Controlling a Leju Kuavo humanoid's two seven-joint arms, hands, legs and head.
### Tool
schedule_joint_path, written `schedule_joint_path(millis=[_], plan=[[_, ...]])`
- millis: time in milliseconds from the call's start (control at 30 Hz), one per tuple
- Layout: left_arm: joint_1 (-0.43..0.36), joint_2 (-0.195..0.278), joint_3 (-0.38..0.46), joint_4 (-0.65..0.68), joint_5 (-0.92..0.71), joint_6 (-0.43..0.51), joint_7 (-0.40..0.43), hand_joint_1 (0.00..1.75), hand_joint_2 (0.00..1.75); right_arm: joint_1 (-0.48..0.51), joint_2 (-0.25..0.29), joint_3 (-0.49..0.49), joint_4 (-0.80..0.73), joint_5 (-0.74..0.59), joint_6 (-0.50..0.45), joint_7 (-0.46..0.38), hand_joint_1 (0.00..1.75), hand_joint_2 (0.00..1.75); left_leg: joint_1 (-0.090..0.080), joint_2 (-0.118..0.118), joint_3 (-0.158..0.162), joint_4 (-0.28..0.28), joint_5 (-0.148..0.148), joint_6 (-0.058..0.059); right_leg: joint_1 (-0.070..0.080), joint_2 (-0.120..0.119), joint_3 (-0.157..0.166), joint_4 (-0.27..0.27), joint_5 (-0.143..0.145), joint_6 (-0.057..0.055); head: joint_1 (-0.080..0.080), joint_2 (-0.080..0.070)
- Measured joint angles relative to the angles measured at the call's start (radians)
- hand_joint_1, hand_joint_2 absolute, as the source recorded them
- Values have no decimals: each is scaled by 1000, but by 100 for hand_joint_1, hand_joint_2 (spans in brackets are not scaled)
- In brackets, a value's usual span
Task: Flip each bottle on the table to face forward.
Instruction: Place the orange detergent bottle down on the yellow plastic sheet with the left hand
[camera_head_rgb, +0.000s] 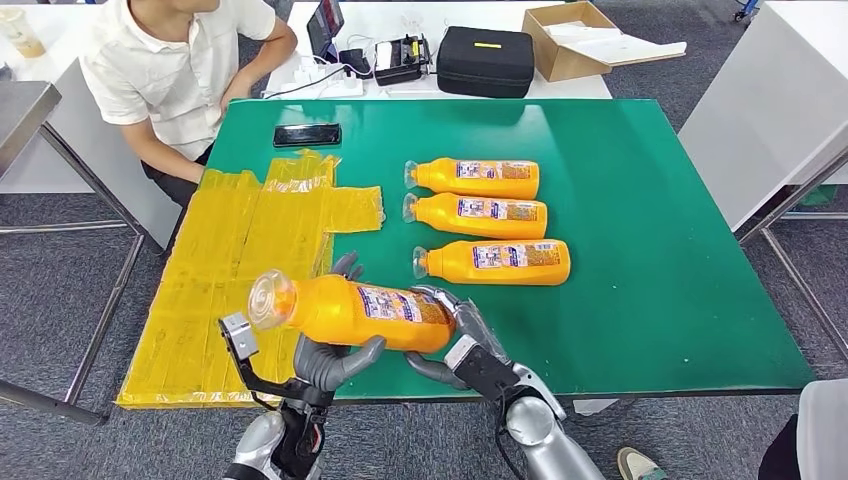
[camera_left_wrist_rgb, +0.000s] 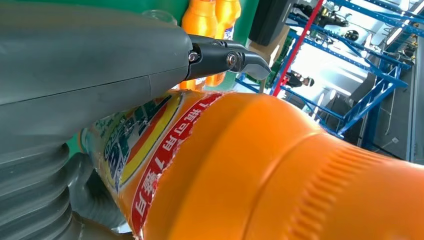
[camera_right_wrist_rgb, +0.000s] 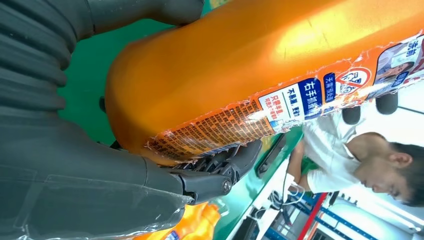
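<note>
Head view: an orange plastic bottle with a clear cap and a printed label (camera_head_rgb: 345, 311) is held lying on its side above the near edge of the green-topped table (camera_head_rgb: 650, 300), cap end pointing toward the robot's left. The left hand (camera_head_rgb: 335, 358) supports the bottle from below near its middle, thumb and fingers curled up around the body. The right hand (camera_head_rgb: 462, 345) grips the base end, fingers wrapped over the top of the bottle and thumb underneath. Left wrist view: a thick grey finger (camera_left_wrist_rgb: 90, 55) lies along the labelled side of the held bottle. Right wrist view: the dark fingers (camera_right_wrist_rgb: 220, 167) press against the label edge near the base. Three more orange bottles (camera_head_rgb: 486, 218) lie on their sides in a row farther back on the table, well apart from the hands, labels up, caps pointing left. A crumpled yellow plastic sheet (camera_head_rgb: 240, 260) covers the table's left portion. A black phone (camera_head_rgb: 307, 134) lies beyond the sheet. A seated person in a white shirt (camera_head_rgb: 175, 70) is at the far left corner.
</note>
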Motion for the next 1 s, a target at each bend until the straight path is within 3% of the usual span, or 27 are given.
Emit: schedule_joint_path(millis=[100,133,233,267,767,800,833,900,933,967,1000], plan=[[-3,0,-4,3,4,-7,-15,0,175,-12,1,10,9,-15,6,1,175,175,0,0,0,0,0,0,0,0,0,0,0,0,0,0],[-4,0,-6,3,-2,-7,-24,9,175,-14,1,14,12,-20,6,2,175,175,0,0,0,0,0,0,0,0,0,0,0,0,0,0],[-4,0,-9,-7,-19,-6,-44,138,175,-16,5,21,26,-30,6,4,175,175,0,0,0,0,0,0,0,0,0,0,0,0,0,0],[-4,0,-10,-13,-22,-5,-47,172,175,-16,7,23,31,-32,5,5,175,175,0,0,0,0,0,0,0,0,0,0,0,0,0,0],[3,0,-9,-56,-1,27,-78,175,175,-1,26,37,75,-54,-10,16,175,175,0,0,0,0,0,0,0,0,-1,0,0,0,0,0],[3,0,-9,-56,0,28,-78,175,175,0,27,37,76,-57,-8,16,165,175,0,0,0,0,0,0,0,0,-1,0,0,0,0,0],[3,0,-9,-57,2,28,-78,175,175,0,28,37,78,-62,-5,17,140,175,0,0,0,0,0,0,0,0,-1,0,0,0,0,0],[4,0,-9,-59,13,33,-79,175,175,1,31,35,82,-82,8,20,52,175,0,0,0,0,0,0,0,0,-1,0,0,0,0,0],[4,0,-9,-63,20,37,-80,175,175,2,33,33,85,-92,15,21,18,175,0,0,0,0,0,0,0,0,-1,0,0,0,0,0],[5,0,-9,-70,27,42,-82,175,175,4,34,31,91,-102,19,23,0,175,0,0,0,0,0,0,0,0,-1,0,0,0,0,0],[5,0,-8,-79,33,47,-84,175,175,8,35,26,100,-109,21,25,0,175,0,0,0,0,0,0,0,0,-1,0,0,0,0,0]])
